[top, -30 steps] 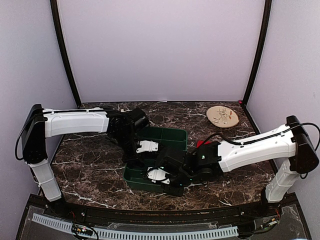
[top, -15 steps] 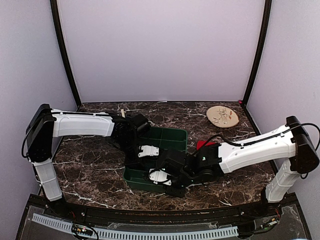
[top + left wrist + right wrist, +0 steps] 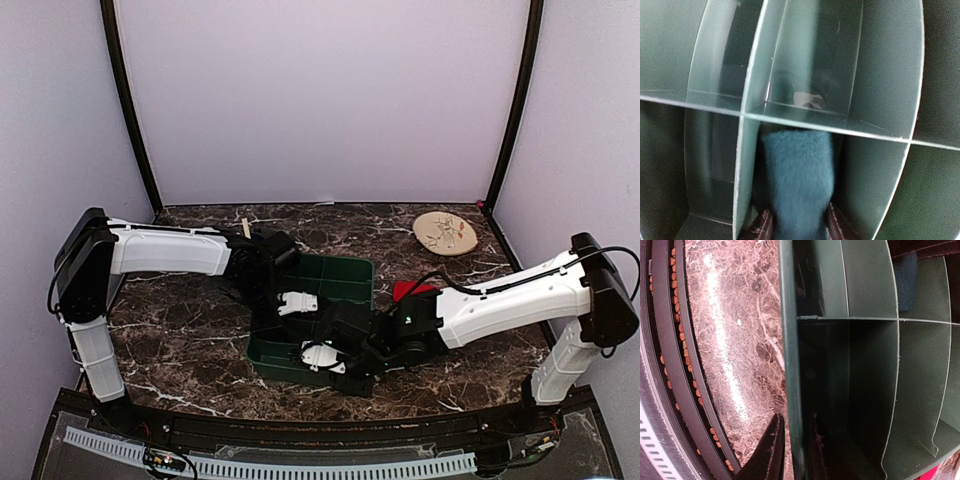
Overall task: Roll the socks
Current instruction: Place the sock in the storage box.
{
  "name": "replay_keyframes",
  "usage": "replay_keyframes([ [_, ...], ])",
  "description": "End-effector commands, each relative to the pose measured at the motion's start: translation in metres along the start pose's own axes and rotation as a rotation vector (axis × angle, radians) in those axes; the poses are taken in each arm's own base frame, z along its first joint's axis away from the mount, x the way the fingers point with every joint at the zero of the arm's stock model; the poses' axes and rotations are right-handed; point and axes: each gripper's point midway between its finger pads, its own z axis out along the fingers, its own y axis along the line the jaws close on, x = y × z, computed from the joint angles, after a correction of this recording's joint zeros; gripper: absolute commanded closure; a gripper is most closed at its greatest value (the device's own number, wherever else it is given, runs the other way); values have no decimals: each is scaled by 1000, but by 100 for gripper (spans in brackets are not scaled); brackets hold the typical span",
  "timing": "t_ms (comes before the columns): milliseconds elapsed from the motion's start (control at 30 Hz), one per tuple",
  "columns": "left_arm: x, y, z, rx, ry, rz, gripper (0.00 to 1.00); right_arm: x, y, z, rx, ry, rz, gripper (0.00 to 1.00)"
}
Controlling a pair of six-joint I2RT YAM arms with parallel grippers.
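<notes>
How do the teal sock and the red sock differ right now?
The teal sock is dark blue-green; the red sock is bright red. The teal sock is being let go by the left end effector inside a tray compartment; the red sock lies unheld outside the tray, on the table. Both are soft fabric.

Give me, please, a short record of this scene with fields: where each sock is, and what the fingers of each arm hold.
teal sock: between the opening left fingers, reaching down into one compartment of the green compartment tray
red sock: on the table by the tray's right side, mostly hidden behind the right arm
right fingers: one on each side of the tray's near outer wall
rolled or not: cannot tell for either sock
other: round tan disc, far right of the table
</notes>
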Motion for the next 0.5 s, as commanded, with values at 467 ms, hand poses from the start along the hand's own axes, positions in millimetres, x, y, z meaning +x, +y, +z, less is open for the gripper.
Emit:
replay_keyframes([
  [467, -29, 9, -64, -90, -158, -46, 57, 0, 3, 1, 1, -20, -30, 85],
])
